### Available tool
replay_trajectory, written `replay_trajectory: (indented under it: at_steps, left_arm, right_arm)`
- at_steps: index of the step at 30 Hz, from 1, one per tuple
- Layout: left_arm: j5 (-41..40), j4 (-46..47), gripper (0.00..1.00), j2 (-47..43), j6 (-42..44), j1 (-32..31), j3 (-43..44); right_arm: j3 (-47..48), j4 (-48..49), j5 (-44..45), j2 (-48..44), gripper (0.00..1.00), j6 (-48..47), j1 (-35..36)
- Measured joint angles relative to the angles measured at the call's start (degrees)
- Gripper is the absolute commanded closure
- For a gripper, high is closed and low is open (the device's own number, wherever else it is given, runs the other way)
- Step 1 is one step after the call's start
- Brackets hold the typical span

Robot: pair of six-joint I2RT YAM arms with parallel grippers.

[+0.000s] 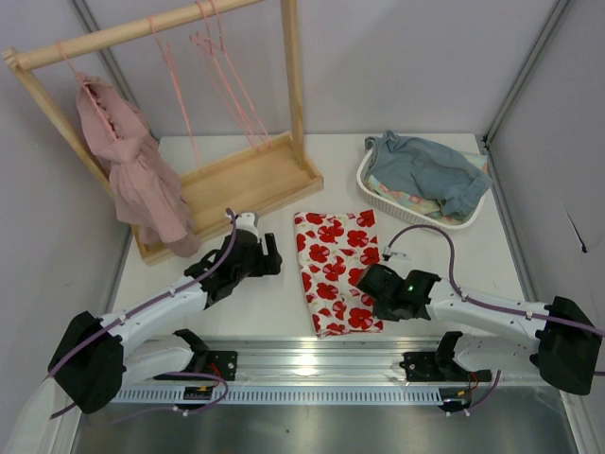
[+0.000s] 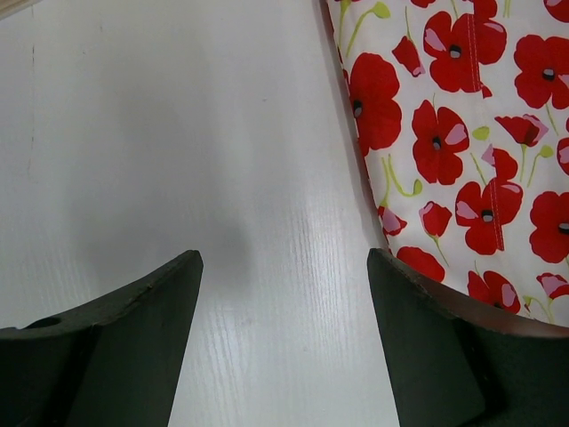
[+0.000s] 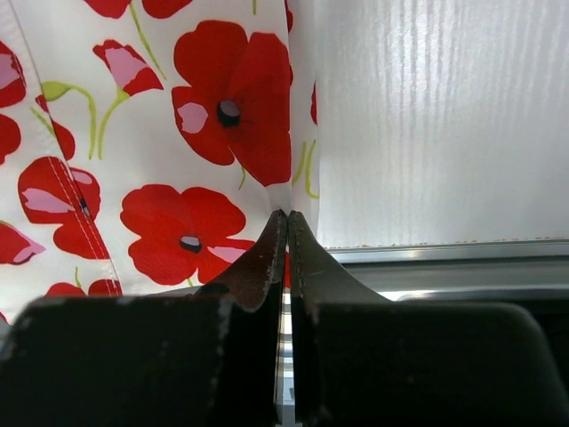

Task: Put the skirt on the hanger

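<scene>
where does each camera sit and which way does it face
Top external: above and behind the bases, looking down over the table; shows left arm, right arm, skirt, wooden rack, basket.
Left wrist: on the left arm, facing down at bare table with the skirt on the right; its open left hand frames the bottom.
Right wrist: on the right arm, facing down at the skirt's edge; its right hand is shut on that edge.
Shared: all three see the skirt and table.

The skirt, white with red poppies, is lying flat at the centre of the bench, running from 12 to 6 o'clock. The hanger, thin and pink, is hanging at 11 o'clock among others alike.
</scene>
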Motion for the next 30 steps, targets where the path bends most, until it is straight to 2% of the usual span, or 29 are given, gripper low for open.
replay_trajectory:
  at_steps: [7, 14, 25, 29, 30]
  left_arm:
    - [0.4, 0.8, 0.19, 0.6, 0.4, -0.7, 0.0]
    - [1.4, 1.4, 0.19, 1.5, 0.8, -1.9, 0.0]
    - [1.6, 2.1, 0.18, 3.5, 0.9, -2.9, 0.3]
    - [1.7, 2.1, 0.18, 4.7, 0.9, -3.5, 1.6]
    - [1.7, 2.0, 0.18, 4.8, 0.9, -3.8, 2.0]
  right_arm:
    - [1.1, -1.9, 0.4, -0.1, 1.0, -2.3, -2.5]
    - [1.8, -1.7, 0.6, -0.5, 1.0, -6.4, -9.2]
    - [0.0, 0.8, -3.3, -2.6, 0.99, -7.5, -8.4]
    - [0.0, 1.3, -3.9, -1.9, 0.9, -7.5, -7.6]
    - [0.0, 1.2, -3.9, -1.6, 0.82, -7.5, -7.6]
